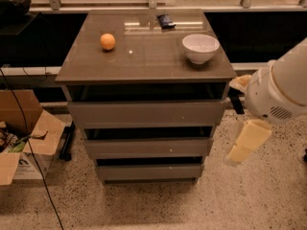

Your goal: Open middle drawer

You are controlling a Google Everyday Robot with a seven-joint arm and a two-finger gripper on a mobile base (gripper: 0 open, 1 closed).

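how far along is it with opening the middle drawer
Done: nothing that shows. The middle drawer has only a dark strip above its front, much like the other two, and does not look pulled out.
In hand: the hand hangs to the right of the cabinet, about level with that drawer and apart from it.
Left: bring the hand to the handleless front, get a hold and pull it out.
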